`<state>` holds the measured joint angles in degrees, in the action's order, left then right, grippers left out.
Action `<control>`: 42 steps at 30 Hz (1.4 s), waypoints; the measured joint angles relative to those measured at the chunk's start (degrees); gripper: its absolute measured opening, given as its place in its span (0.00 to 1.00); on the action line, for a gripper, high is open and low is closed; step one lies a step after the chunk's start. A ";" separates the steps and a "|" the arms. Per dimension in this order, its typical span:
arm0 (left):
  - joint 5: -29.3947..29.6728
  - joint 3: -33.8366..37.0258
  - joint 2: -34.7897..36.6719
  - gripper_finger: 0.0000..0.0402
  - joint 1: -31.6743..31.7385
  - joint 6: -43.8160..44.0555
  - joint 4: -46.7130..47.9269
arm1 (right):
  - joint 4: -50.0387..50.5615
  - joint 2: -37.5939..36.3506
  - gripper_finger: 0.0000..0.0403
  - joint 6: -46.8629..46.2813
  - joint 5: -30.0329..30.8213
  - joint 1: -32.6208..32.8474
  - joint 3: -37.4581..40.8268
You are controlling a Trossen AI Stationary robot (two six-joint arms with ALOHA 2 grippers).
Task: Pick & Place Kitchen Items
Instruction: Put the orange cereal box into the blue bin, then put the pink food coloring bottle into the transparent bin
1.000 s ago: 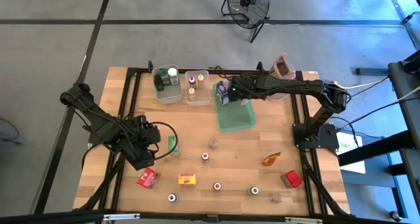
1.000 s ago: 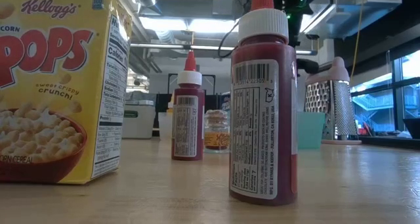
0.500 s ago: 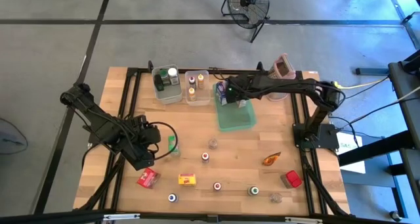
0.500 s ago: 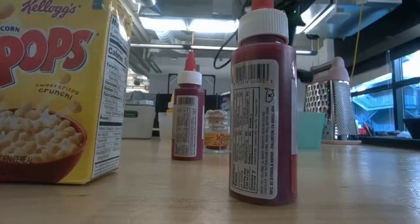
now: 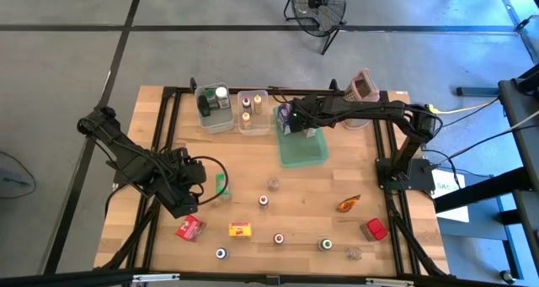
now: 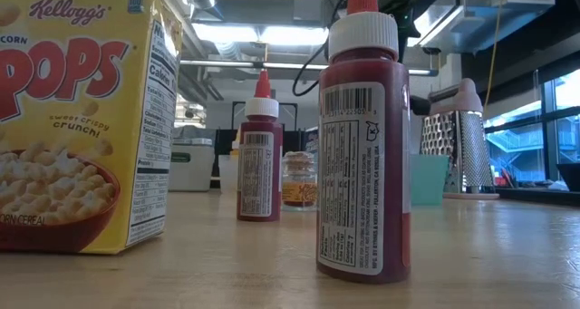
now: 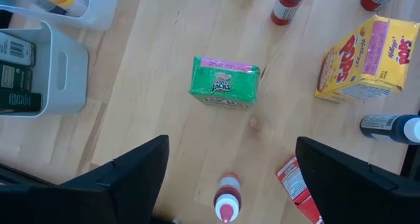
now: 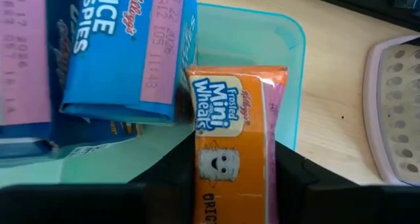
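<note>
Right hand (image 8: 233,178): closed on the orange carton (image 8: 233,165) — flat cardboard, held over the green tray (image 8: 289,40).
Left hand (image 7: 226,178): spread wide, empty — above the wooden counter (image 7: 164,125).

- Orange Frosted Mini-Wheats carton (image 8: 233,152) is sitting between the right hand's fingers, beside the blue Rice Krispies carton (image 8: 125,50).
- Green carton (image 7: 225,82) is standing upright on the tabletop.
- Yellow Corn Pops carton (image 7: 367,60) is standing upright nearby.

"Frosted Mini Wheats" on orange carton (image 8: 233,152)
</note>
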<state>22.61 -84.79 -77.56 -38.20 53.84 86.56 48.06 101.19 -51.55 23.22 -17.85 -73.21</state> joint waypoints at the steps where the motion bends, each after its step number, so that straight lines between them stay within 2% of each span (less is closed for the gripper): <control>1: 0.00 0.00 0.00 0.81 -0.01 -0.02 -0.01 | -0.03 0.00 0.35 0.02 0.12 0.00 0.01; 8: 0.00 0.00 0.00 0.82 -0.01 -0.02 -0.02 | 0.77 0.02 0.52 0.19 -0.79 -0.04 0.04; 13: 0.00 0.00 0.00 0.81 -0.01 -0.04 -0.02 | 1.84 0.02 0.58 1.54 -1.59 0.19 -2.23; 29: -0.19 0.00 0.00 0.82 0.00 -0.02 -0.01 | 11.56 -0.02 0.59 2.97 -2.88 1.14 -11.14; 35: -4.29 0.00 0.00 0.81 -0.01 0.02 -0.02 | 13.57 -0.04 0.59 3.01 -2.45 2.41 -13.87; 42: -7.28 0.00 0.00 0.82 0.00 0.02 -0.04 | 22.11 -0.04 0.59 1.88 -2.20 4.08 -19.96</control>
<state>15.33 -84.79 -77.56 -38.20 53.87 86.52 70.17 101.14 -49.67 21.02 -13.77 -93.17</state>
